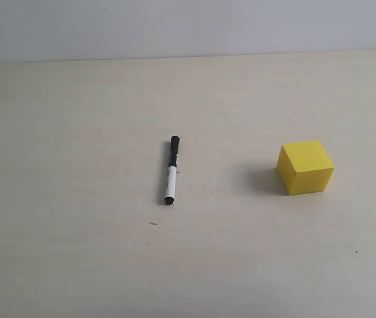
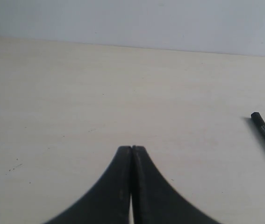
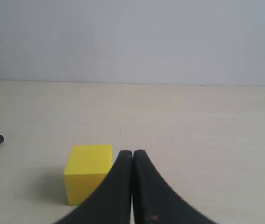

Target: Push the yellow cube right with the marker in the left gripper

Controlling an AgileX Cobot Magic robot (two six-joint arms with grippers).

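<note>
the marker [image 1: 172, 170] is seen lying flat on the pale wooden table [image 1: 75, 232], near the middle of the exterior view, with its black cap pointed toward the far wall [image 1: 174, 26] and its white barrel toward the near edge. the yellow cube [image 1: 305, 167] is set well apart from it, to the right, resting squarely on the table with one corner edge turned toward the camera and a soft shadow cast on its left side. only bare tabletop is seen between the marker and the cube. a small dark speck [image 1: 152, 224] is noted on the table just in front of the marker's near end, and another tiny one [image 1: 356, 252] lies in front of the cube, toward the right edge.

neither arm is shown in the exterior view. the left gripper [image 2: 131, 148] is shown only in the left wrist view, where its two black fingers are pressed together at the tips and nothing is held between them; part of the marker is caught at the edge of that view, lying on the table well apart from the fingers, and the cube is not shown there. the right gripper [image 3: 132, 152] is shown only in the right wrist view, its fingers likewise pressed together with nothing gripped. in that view the cube is seen just beside the fingertips, partly overlapped by one finger, though whether it is touched cannot be told. the capped tip of the marker is glimpsed at the left edge of that view.
</note>
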